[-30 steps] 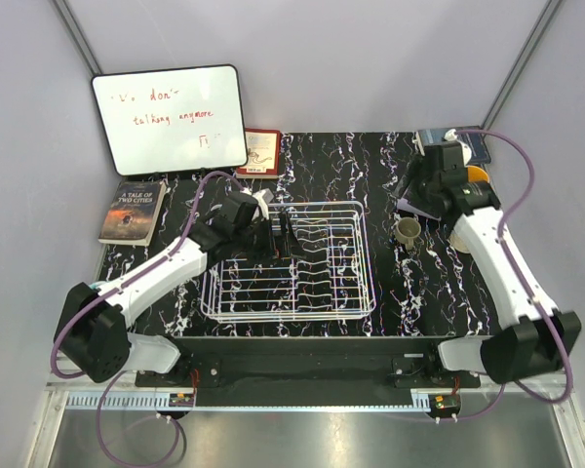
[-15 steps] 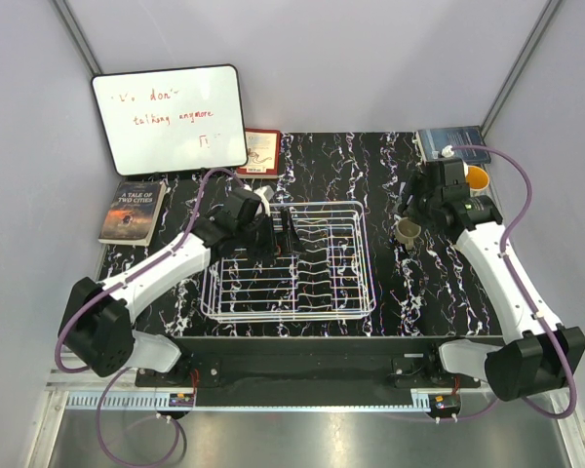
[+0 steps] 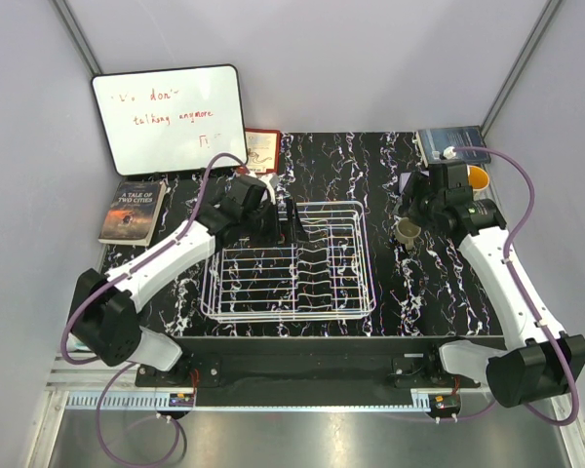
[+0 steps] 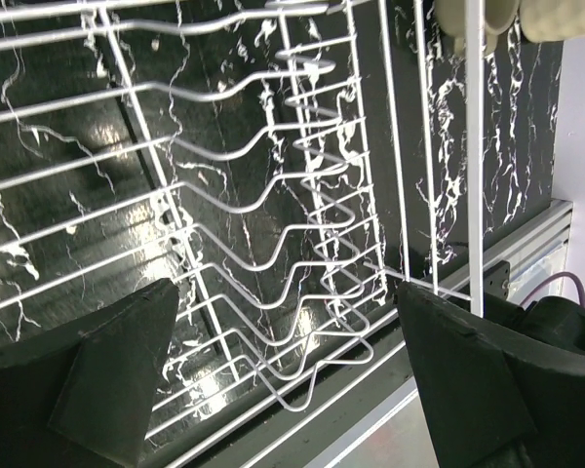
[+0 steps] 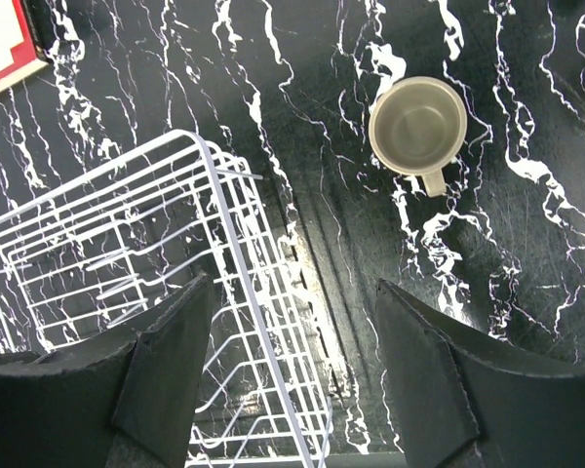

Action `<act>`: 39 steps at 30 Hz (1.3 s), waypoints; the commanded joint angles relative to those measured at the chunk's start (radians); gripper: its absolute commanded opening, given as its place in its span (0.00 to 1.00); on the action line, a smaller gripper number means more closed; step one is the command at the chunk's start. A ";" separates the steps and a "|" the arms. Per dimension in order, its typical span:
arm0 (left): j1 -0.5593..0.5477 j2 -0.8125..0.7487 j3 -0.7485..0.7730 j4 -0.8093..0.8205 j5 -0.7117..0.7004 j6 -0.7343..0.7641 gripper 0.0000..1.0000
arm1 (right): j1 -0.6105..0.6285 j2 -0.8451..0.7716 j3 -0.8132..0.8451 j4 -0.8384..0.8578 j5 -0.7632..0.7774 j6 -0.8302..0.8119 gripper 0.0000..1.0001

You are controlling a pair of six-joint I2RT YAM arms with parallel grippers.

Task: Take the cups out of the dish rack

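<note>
The white wire dish rack (image 3: 324,292) sits mid-table, and no cup shows inside it. An olive-grey cup (image 3: 407,231) stands upright on the black marbled table to the rack's right; the right wrist view looks down into that cup (image 5: 417,125). My right gripper (image 3: 412,207) hovers open just behind it, the jaws (image 5: 292,375) empty over the rack's right rim (image 5: 236,283). My left gripper (image 3: 283,218) is open and empty at the middle of the rack's back part, above the bare wires (image 4: 273,244). An orange cup (image 3: 478,177) peeks out behind the right arm.
A whiteboard (image 3: 169,119) leans at the back left, with a red book (image 3: 262,150) beside it. A dark book (image 3: 134,211) lies at the table's left edge and a blue one (image 3: 448,141) at the back right. Cream rounded shapes (image 4: 556,18) are cut off at the top of the left wrist view.
My left gripper has moved slightly back and up over the middle of the rack's back part. My right gripper has moved a little closer to the olive-grey cup, which has stayed put.
</note>
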 commanded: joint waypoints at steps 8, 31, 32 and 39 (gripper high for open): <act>0.002 0.048 0.133 -0.026 -0.006 0.061 0.97 | 0.003 0.083 0.161 0.032 0.092 -0.040 0.75; 0.003 0.140 0.296 -0.079 -0.024 0.085 0.97 | -0.173 0.528 0.588 0.069 -0.041 0.049 0.83; 0.003 0.134 0.284 -0.081 -0.028 0.085 0.97 | -0.199 0.546 0.620 0.069 -0.040 0.054 0.84; 0.002 0.126 0.255 -0.092 -0.031 0.084 0.97 | -0.290 0.718 0.735 0.051 -0.051 0.060 0.90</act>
